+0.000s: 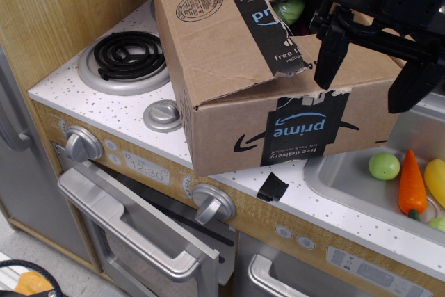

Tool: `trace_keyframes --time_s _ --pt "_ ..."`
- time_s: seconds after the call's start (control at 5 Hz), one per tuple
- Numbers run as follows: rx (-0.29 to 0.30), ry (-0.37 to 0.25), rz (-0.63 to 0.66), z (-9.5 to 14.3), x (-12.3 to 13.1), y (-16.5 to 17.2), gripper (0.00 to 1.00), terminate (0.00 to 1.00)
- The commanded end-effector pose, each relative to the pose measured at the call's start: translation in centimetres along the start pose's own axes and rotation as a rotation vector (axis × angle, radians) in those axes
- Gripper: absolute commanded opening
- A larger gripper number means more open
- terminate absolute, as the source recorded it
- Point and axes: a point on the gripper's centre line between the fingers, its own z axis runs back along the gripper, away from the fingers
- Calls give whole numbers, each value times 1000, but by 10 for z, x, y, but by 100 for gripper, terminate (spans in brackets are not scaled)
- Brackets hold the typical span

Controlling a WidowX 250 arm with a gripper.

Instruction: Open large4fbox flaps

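While end effector [372, 78] hangs wide, large4fbox [236, 95] holds green ball [290, 10], probably toy.

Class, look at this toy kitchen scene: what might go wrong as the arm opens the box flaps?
1. The large4fbox overhangs the counter's front edge; pushing may tip it off.
2. The end effector sits near torn black tape, which may snag.
3. A shifting box could slide toward the sink.

the box [229, 102] fills the counter's middle; its near flap [208, 26] lies shut, leaving a narrow gap at the top where a green toy [290, 9] shows. the gripper [368, 78] hangs above the right edge. open counter lies around the burner [128, 57].
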Motion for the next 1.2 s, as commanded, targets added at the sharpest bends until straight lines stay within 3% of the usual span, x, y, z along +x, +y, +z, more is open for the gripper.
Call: trace_keyframes --time_s 0.0,0.4,0.8,1.0 --pt "0 0 0 0 0 0 100 0" --pt "9 -49 -66 -27 2 13 100 0" --pt "-42 -160 -142 -41 24 21 100 0" --pt "47 -181 -191 -33 32 30 100 0"
